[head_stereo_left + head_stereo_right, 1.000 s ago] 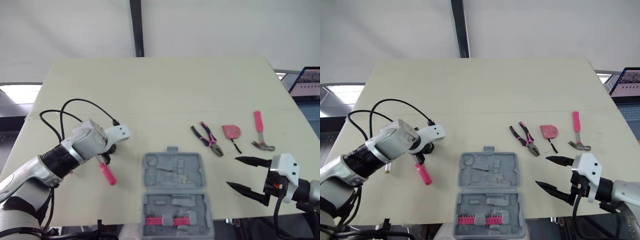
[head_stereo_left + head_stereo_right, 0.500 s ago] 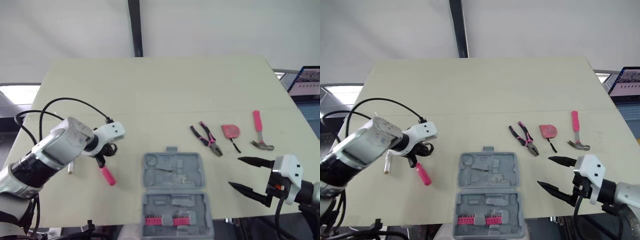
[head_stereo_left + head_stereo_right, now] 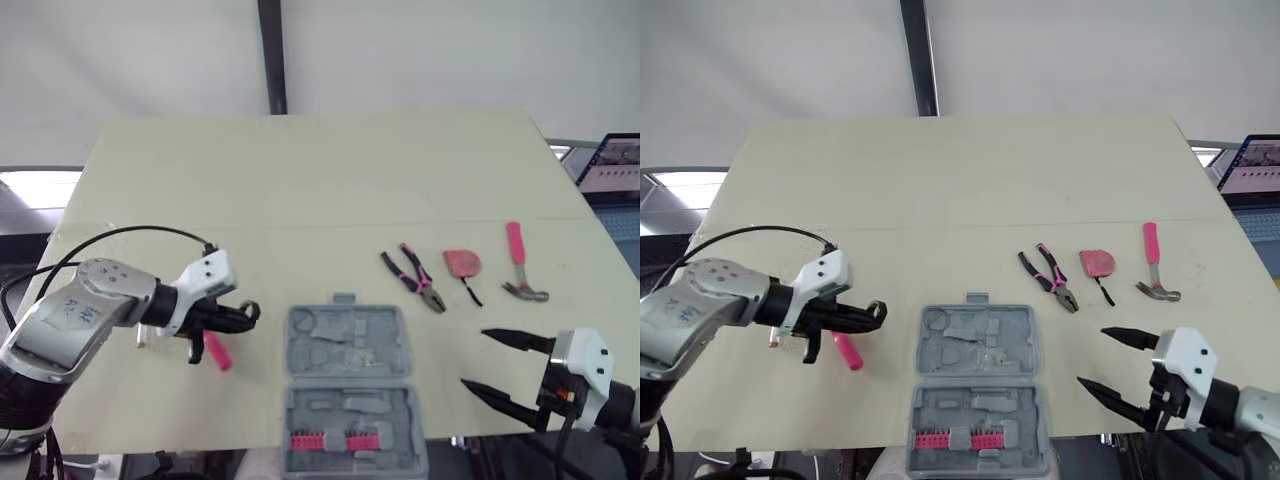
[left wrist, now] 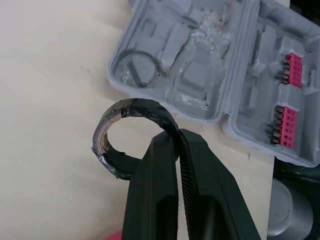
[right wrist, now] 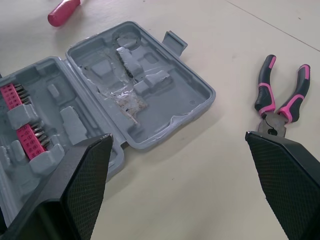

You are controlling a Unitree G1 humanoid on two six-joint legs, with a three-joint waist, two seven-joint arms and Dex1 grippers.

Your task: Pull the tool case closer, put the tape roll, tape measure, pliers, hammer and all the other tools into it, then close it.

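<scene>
Left wrist view: the left gripper (image 4: 175,137) fingers (image 4: 207,190) clamp the worn black tape roll (image 4: 131,112) beside the open grey plastic tool case (image 4: 235,107) (right gripper (image 3: 475,357) fingers apart), probably best released squarely over its round recess (image 4: 136,67).

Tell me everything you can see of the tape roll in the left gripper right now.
The tape roll is a thin black ring, slightly out of round, with a brownish card-like core showing on its inner face; little tape looks left. The left gripper is shut on its band, and nothing else seems to touch it. It is held over the table just left of the open tool case, not yet in it.
</scene>
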